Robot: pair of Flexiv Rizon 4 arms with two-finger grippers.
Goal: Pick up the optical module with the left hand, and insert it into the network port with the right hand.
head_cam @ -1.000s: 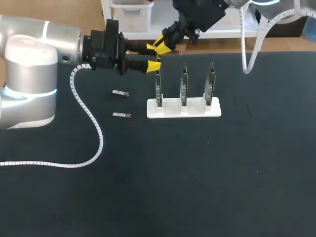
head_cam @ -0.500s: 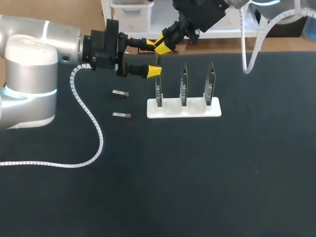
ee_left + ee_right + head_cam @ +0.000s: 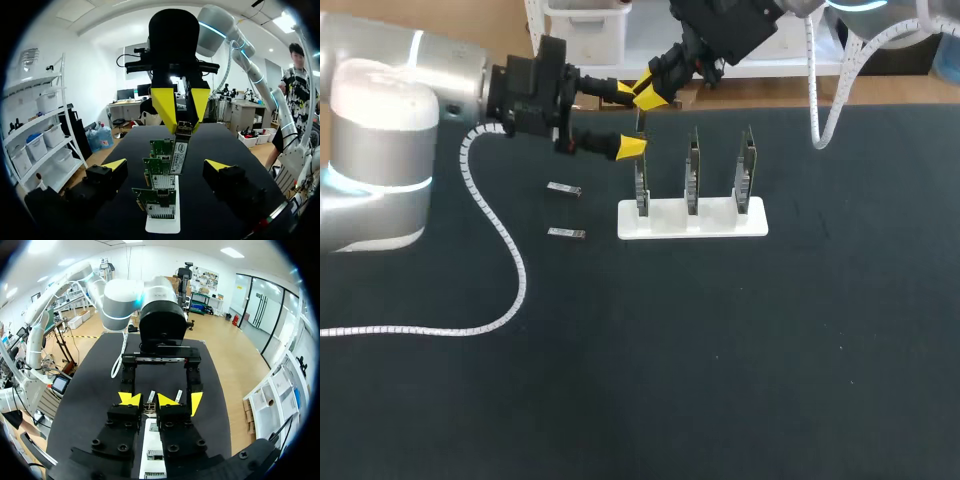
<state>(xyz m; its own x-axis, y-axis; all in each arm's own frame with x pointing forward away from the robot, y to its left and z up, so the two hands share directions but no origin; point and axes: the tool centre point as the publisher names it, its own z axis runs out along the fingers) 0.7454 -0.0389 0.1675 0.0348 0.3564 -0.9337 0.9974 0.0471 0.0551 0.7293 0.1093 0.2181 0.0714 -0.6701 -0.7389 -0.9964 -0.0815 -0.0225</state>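
Optical module point(image 3: 178, 151): held by the right jaws, which pinch its upper end. It hangs upright in the air above the end of the white stand point(image 3: 670, 221) nearest the left arm point(image 3: 380, 130), touching nothing else that I can see.

Worktop point(image 3: 720, 350): dark, and it carries the stand.

Left arm: level with the stand's near end, just beside it. Left jaws are spread wide, one finger on either side of the hanging module and both apart from it.

Right arm point(image 3: 725, 30): comes in from behind the stand, with its jaws pressed onto the module from two sides.

Stand: holds three circuit cards point(image 3: 692, 170) upright in a row.

Two spare modules point(image 3: 564, 189) lie flat on the worktop beside the stand, on the left arm's side.

Step in hand (judgement): pick-up and hand-over look complete, since only the right jaws grip the part. Insertion has not begun, as the module is clear of the cards.

Next move (judgement): the left jaws should back off from the stand to give room. The right arm should then line the module's free end up with the port on the nearest card and push straight along the port's axis. I cannot make out the port opening itself, so alignment is the main risk. A tilted approach could jam the module or rock the card in the stand.
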